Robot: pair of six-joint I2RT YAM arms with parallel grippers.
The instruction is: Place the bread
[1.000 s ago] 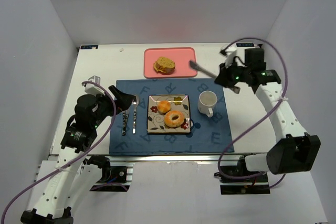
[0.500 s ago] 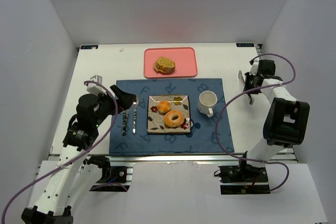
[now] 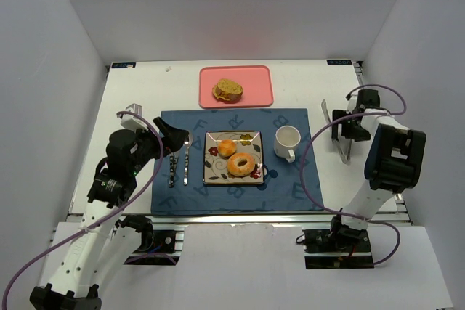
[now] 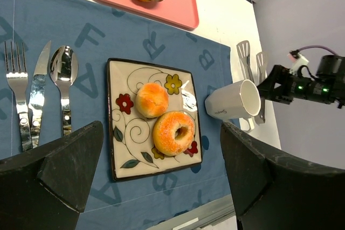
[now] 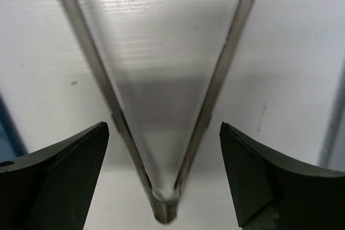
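Just right of the flowered plate (image 3: 213, 167), past the white mug (image 3: 287, 139) and off the edge of the blue placemat (image 3: 290, 179), the right gripper (image 3: 343, 127) hangs low over a pair of metal tongs (image 3: 344, 154) lying flat on the white table (image 3: 131, 99). Its fingers stand wide apart on either side of the tongs' hinged end and are not closed on them. On the plate sit a round roll (image 3: 227, 147) and, on the side nearer the arms, a bagel (image 3: 241, 165), close together. A slice of brown bread (image 3: 227, 91) lies on the pink tray (image 3: 258, 92) behind the plate, at the far edge of the placemat. Left of the plate, the left gripper (image 3: 168, 138) hovers above the cutlery (image 3: 179, 165), a fork, knife and spoon laid in a row, its fingers spread and holding nothing.
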